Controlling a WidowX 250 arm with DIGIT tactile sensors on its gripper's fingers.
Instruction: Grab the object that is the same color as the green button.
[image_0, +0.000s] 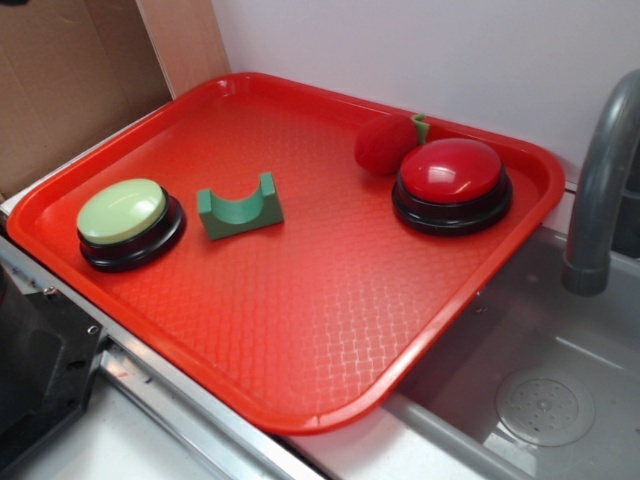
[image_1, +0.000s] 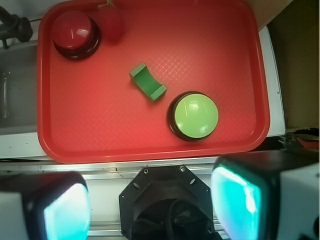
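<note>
The pincer (image_1: 150, 205) hangs spread and empty; the green block (image_1: 148, 82) lies ahead of it, just beside the green button (image_1: 193, 115); descend straddling the block's flat sides; avoid the button.

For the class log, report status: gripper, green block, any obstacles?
Gripper open, high above tray, holding nothing. Green block lies untouched beside green button. Nothing covers it.
</note>
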